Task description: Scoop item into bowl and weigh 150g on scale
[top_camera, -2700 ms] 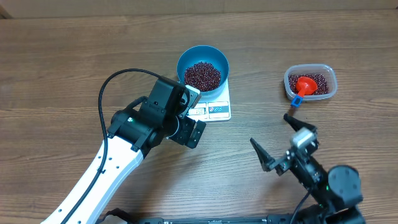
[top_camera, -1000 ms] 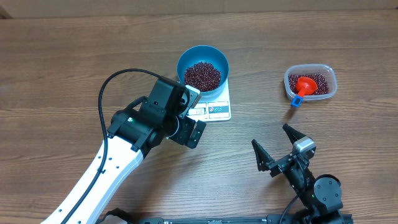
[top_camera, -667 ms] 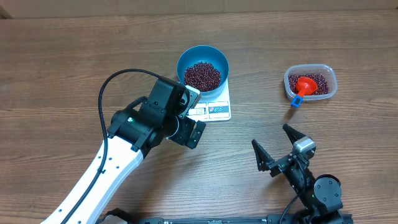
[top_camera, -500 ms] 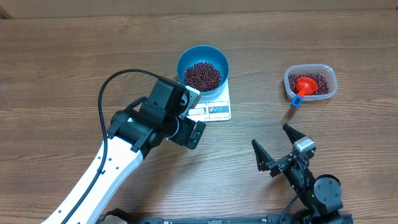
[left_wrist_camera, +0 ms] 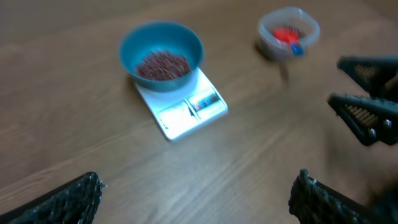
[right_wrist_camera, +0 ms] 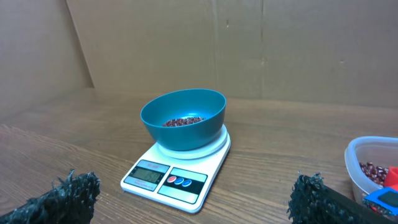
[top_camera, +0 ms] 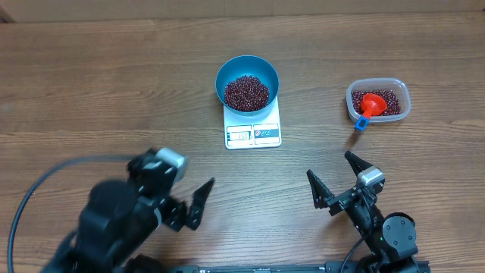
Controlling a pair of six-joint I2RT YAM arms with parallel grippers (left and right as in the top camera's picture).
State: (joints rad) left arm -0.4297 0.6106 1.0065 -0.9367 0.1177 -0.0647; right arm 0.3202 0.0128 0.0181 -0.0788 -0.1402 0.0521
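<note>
Wooden table (top_camera: 91,68) carried the bowl (top_camera: 247,62) of beans (top_camera: 246,92) squarely on the scale (top_camera: 253,134) for a reading; left gripper (left_wrist_camera: 196,196) and right gripper (top_camera: 329,167) hung wide open, empty, well clear.

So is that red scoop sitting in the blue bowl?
No, the red scoop lies in the clear tub, well apart from the blue bowl on the scale.

blue bowl (top_camera: 247,74), white scale (top_camera: 253,133), red-brown beans (top_camera: 246,92)
</note>
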